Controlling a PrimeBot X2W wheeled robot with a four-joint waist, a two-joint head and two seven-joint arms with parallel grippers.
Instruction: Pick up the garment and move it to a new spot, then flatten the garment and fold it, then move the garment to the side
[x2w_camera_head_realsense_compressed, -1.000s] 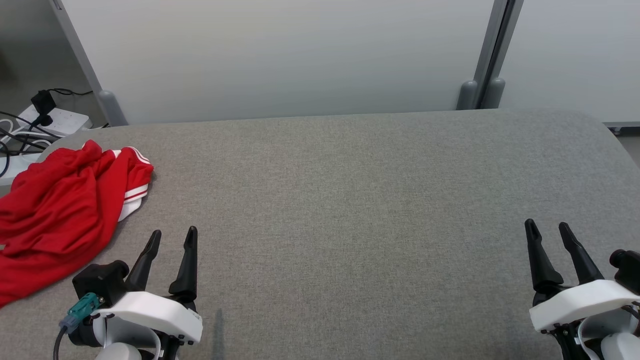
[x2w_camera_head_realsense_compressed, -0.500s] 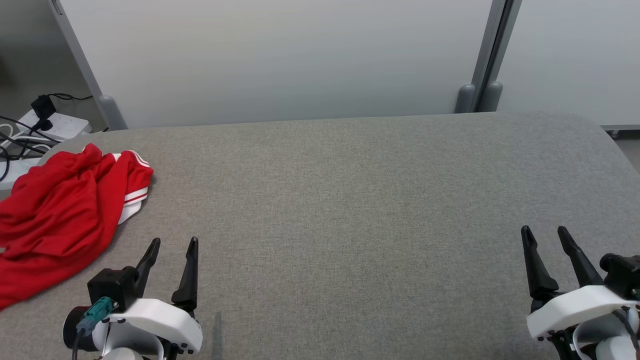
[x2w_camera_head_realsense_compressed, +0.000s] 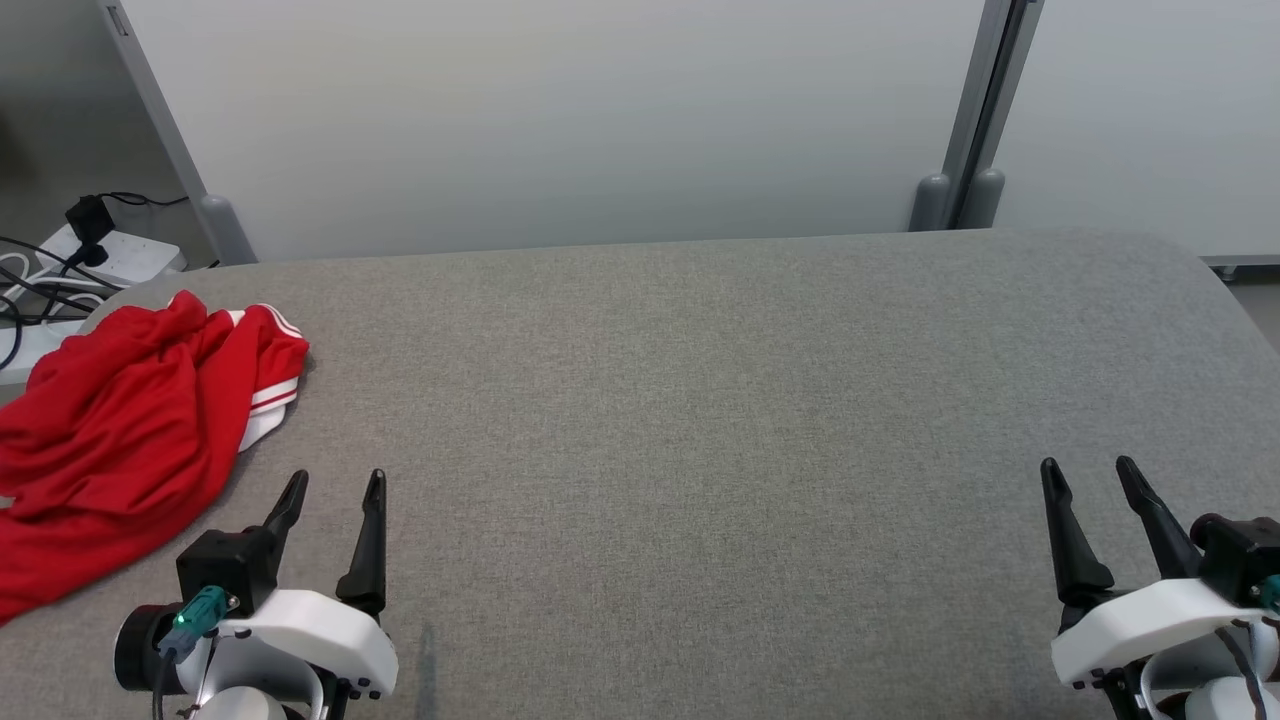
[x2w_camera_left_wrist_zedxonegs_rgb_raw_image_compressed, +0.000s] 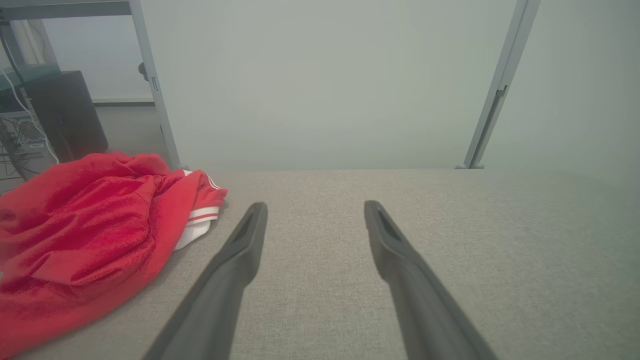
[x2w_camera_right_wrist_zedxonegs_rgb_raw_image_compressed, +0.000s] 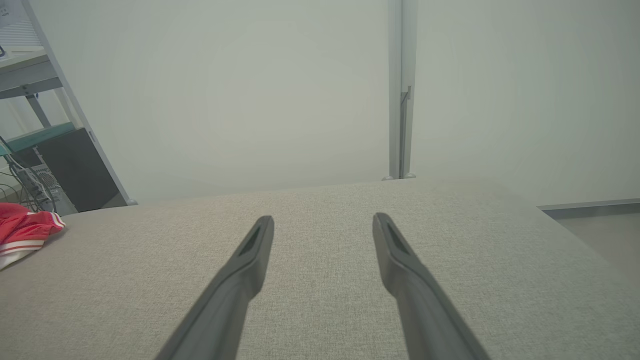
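Garment: the red garment (x2w_camera_head_realsense_compressed: 120, 440) lies crumpled on the tabletop (x2w_camera_head_realsense_compressed: 700, 400), at ten o'clock from my left fingers (x2w_camera_head_realsense_compressed: 368, 540), near but not touching.
Fingers: left and right fingers (x2w_camera_head_realsense_compressed: 1066, 535) are both spread wide and hold nothing.
Risk, grip: I may pinch only one loose fold, so the heap trails and drags.
Risk, edge: the heap sits at the nine o'clock edge, so a nudge could push it off.

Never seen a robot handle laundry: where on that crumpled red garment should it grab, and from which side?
Probably the raised fold by the white-striped hem, from above: the red garment lies bunched, and that end sits nearest the left gripper, whose jaws stand open.
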